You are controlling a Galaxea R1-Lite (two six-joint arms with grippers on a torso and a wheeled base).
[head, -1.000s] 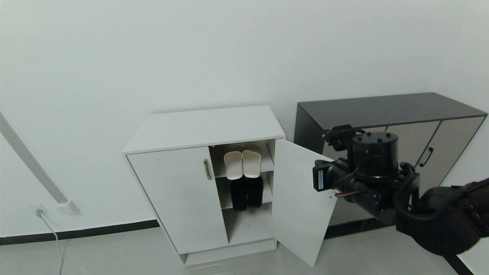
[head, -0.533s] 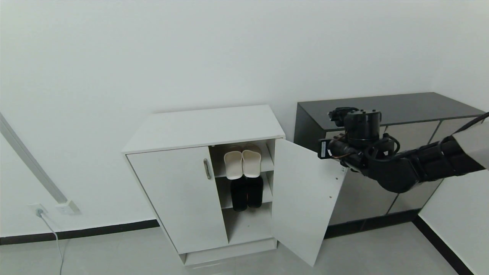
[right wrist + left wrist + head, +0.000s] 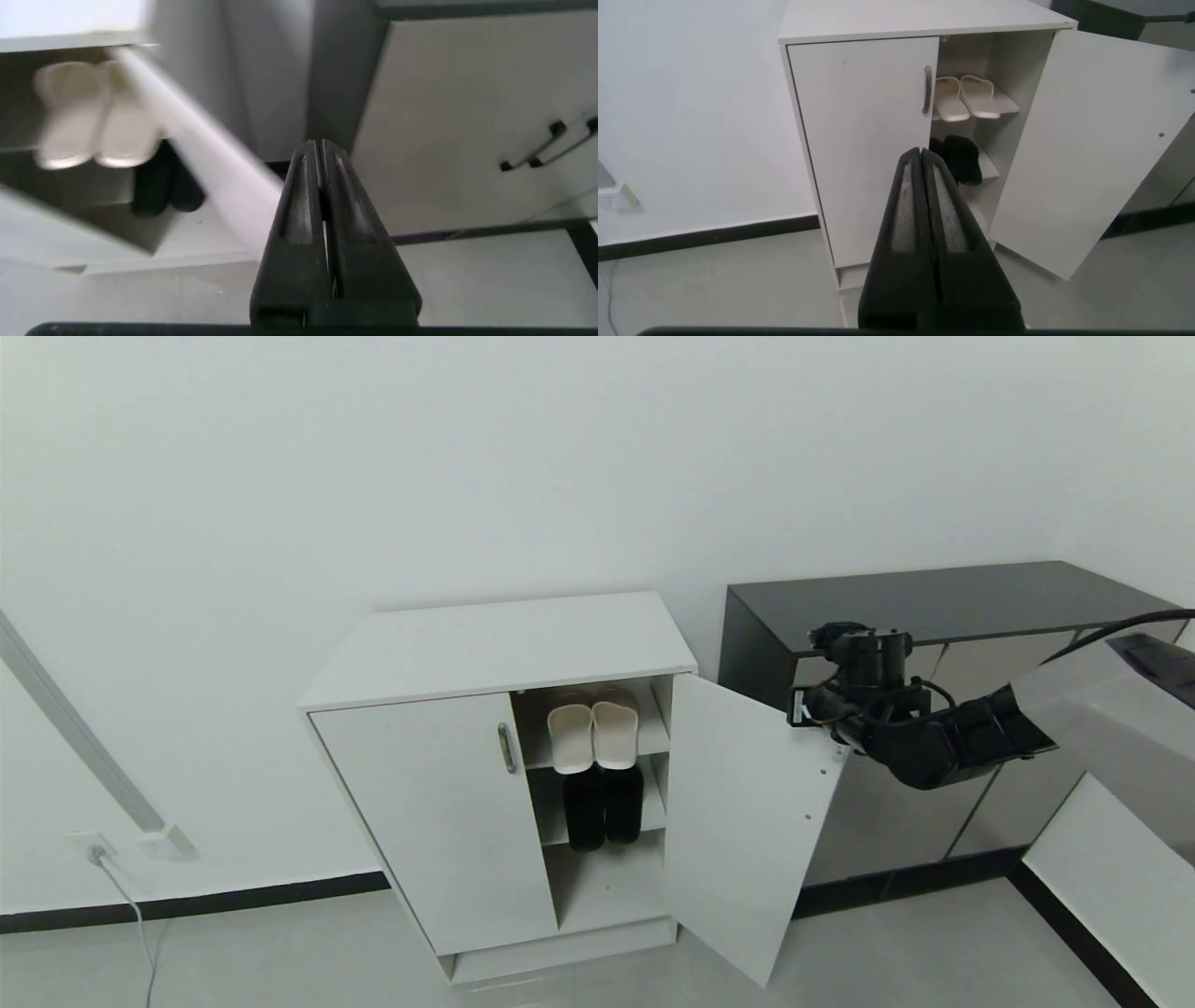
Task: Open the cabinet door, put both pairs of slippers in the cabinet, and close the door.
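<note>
The white cabinet (image 3: 495, 649) has its right door (image 3: 738, 821) wide open, angled out toward 4 o'clock. Inside, the white slippers (image 3: 593, 735) sit on the top shelf (image 3: 655, 730), and the black slippers (image 3: 603, 807) are 1 shelf down, at their 6 o'clock. The right jaws, pressed together and empty, sit at the door's 2 o'clock corner. Whether they touch it is unclear. The left jaws are also closed on nothing and face the cabinet front.

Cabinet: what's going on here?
Both pairs are inside the cabinet, white slippers shelved above black slippers. The right door stands open. The right tool, shut and empty, is by that door's outer edge. The left tool, also shut, hangs before the cabinet. Only closing the door is left.
</note>
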